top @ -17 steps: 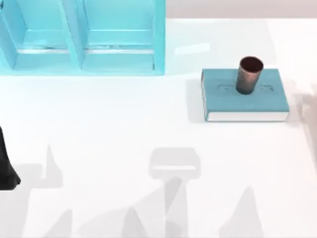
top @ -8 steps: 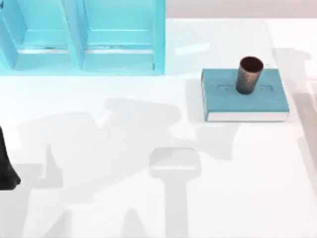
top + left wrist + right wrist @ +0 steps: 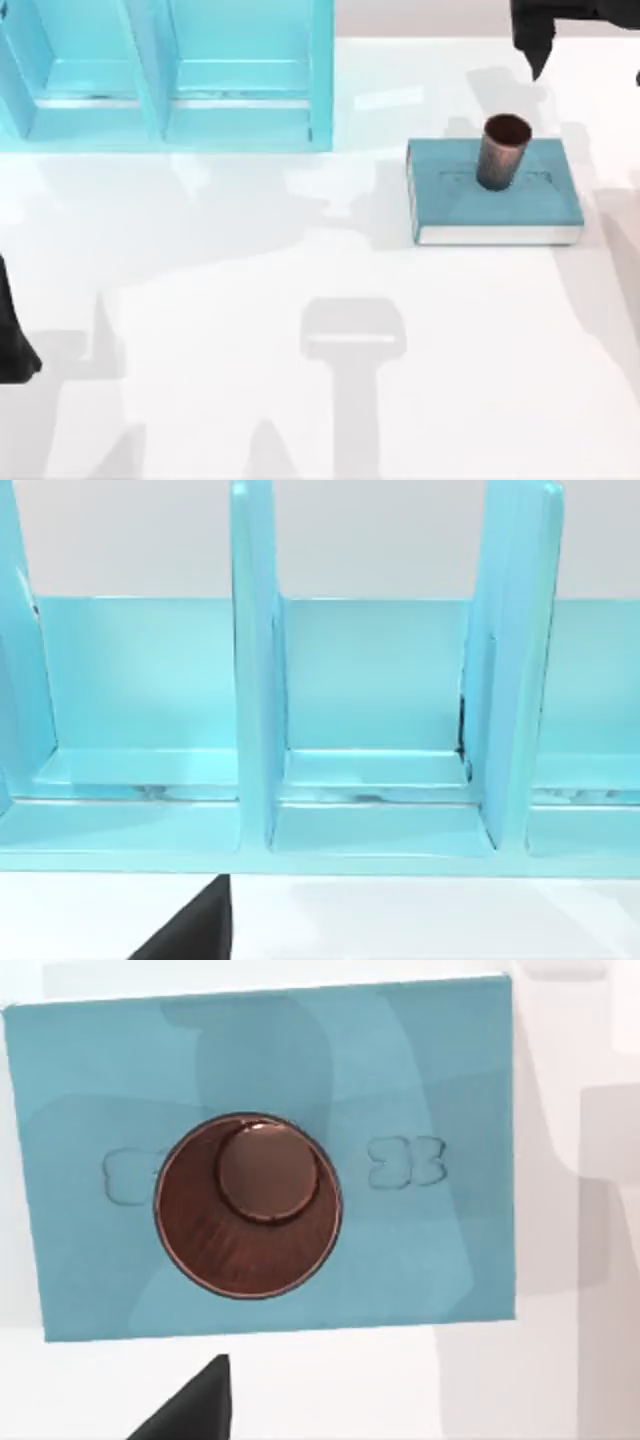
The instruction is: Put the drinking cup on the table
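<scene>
Currently, the drinking cup (image 3: 503, 152) stands upright on the teal book (image 3: 495, 205), mouth up, with nothing inside it in the right wrist view (image 3: 248, 1205); only its dark inner wall and round bottom show. The book (image 3: 420, 1070) lies flat on the white worktop (image 3: 300, 400), so the cup does not touch the worktop itself.

Cup: small reddish-brown cylinder, no handle, much narrower than the book cover, placed about mid-cover between two faint embossed marks.

The light-blue shelf unit (image 3: 170, 75) sits at the far left of the worktop; its open compartments (image 3: 370, 710) hold nothing in the left wrist view.

Right tool (image 3: 540, 35): dark, at the far right edge, above the worktop; the cup lies directly below its camera, apart from it, not gripped. Whether the fingers are spread or pressed together cannot be told.

Left arm (image 3: 12, 340): parked at the near left edge.
</scene>
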